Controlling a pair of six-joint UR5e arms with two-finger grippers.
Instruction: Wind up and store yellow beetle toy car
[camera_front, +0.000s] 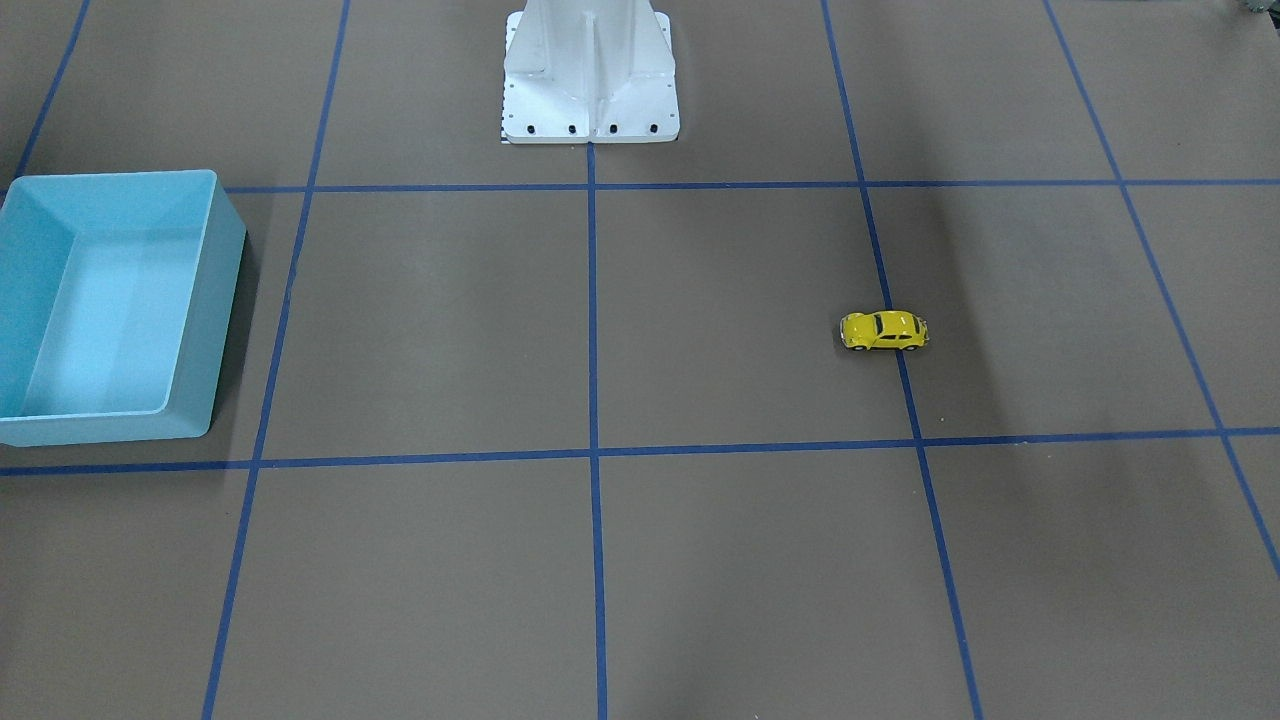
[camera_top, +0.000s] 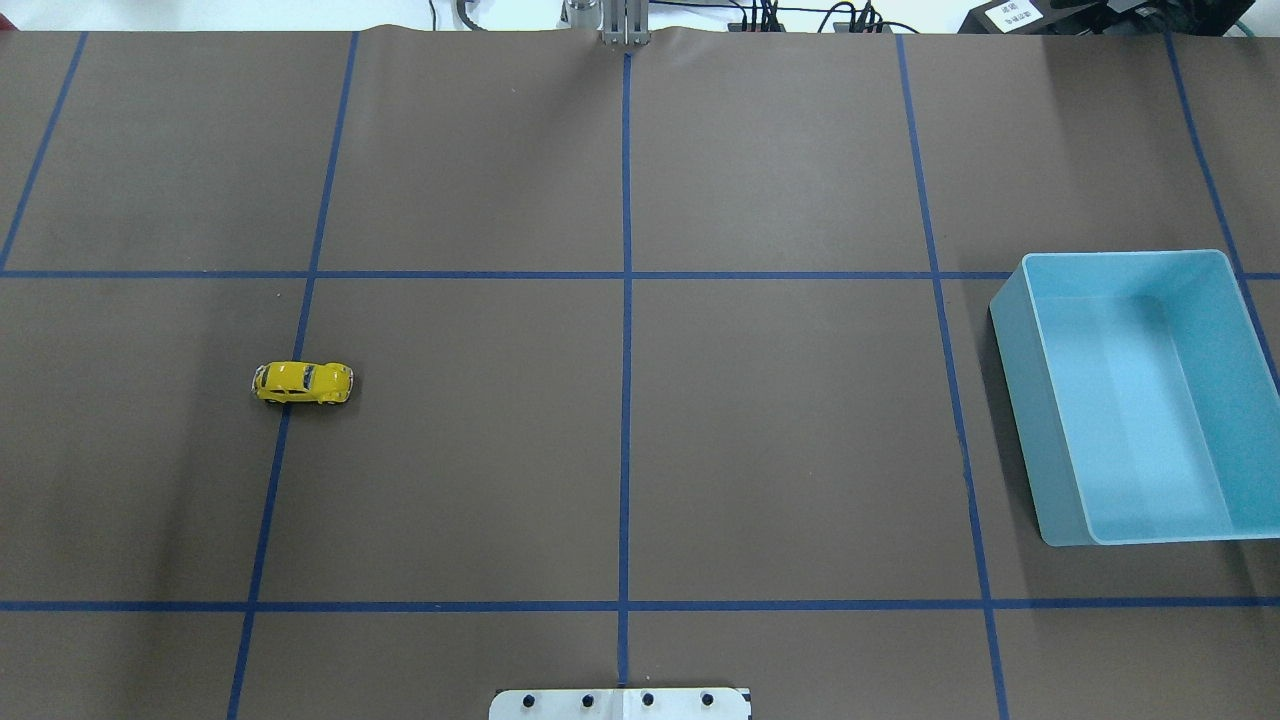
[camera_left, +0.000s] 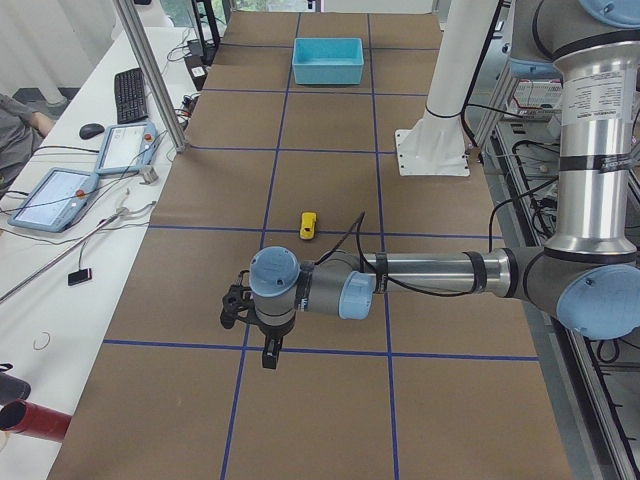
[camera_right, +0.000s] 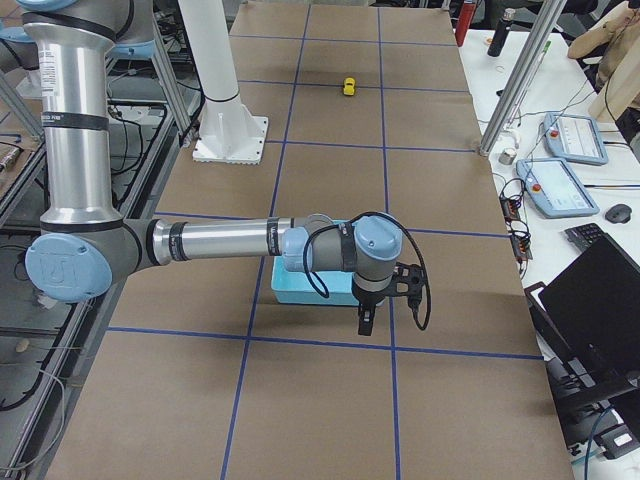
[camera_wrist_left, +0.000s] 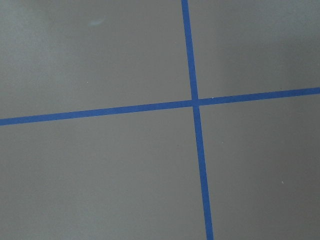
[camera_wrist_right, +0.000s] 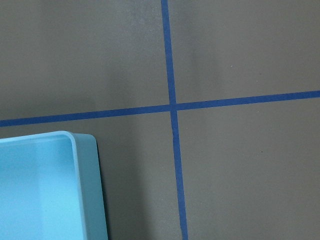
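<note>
The yellow beetle toy car (camera_front: 884, 330) looks glossy; the light blue bin (camera_top: 1038, 420), smooth matt plastic.

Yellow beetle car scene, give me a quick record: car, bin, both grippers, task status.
car: yellow beetle toy car, upright on wheels, on a blue tape line, robot's left side
bin: light blue bin, robot's right side, apart from car
left arm: left gripper above table, apart from car; open/shut unclear
right arm: right gripper near bin corner; open/shut unclear
status: car untouched, not in bin
</note>
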